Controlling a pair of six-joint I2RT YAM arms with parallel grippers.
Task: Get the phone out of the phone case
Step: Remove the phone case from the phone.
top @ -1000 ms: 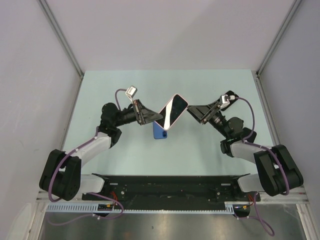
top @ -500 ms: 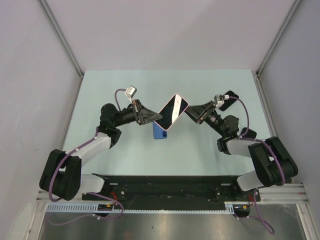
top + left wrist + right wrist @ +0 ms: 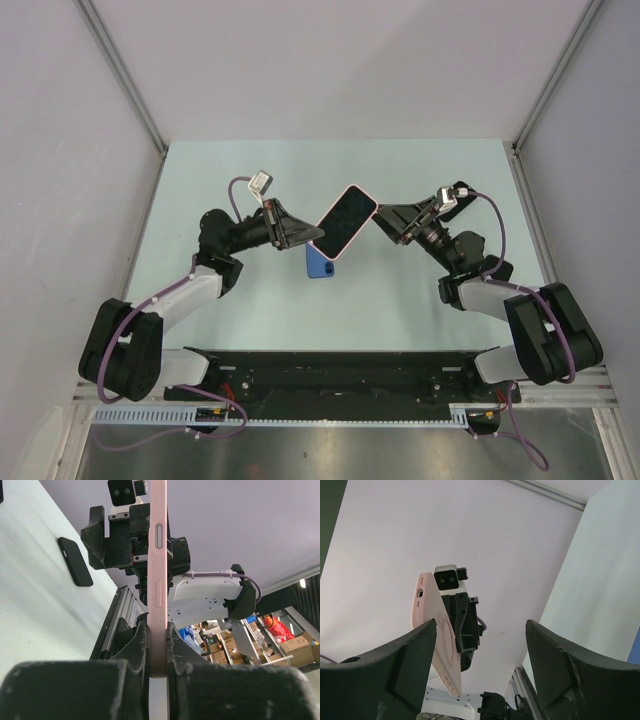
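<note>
Left claw state: the left gripper (image 3: 312,237) is clamped narrow across the thickness of the phone case (image 3: 358,190), at the case's near end.
Right claw state: the right gripper (image 3: 383,217) stands wide, with nothing between its fingers.
Location of the task's thing: the phone (image 3: 345,222) sits inside the pink case, dark screen up in the top view. The pair hangs in the air between the two claws, clear of the table (image 3: 420,170).
Direction from the right claw: the case lies just ahead of the open fingers. In the right wrist view it leans toward the claw's left finger (image 3: 405,675) and is not centred in the gap.
Direction from the left claw: the case runs straight out ahead of the closed fingers, edge-on, with its side buttons showing.
Long axis: it runs from the left claw's grip to the free end beside the right claw, so that free end is what you have to work with.
Nearer arm: the left arm already holds the case. The right arm is the free one and is near the far corner, and you cannot tell whether it touches.
Judgement for the coming move: bring the right claw onto the free end before you close it.
Count, phones in a case: one.
Count, pink cases: one.
Count, other items: one blue flat item (image 3: 319,265) on the table, below the left claw, and two black ones.
Count, claws: two.
</note>
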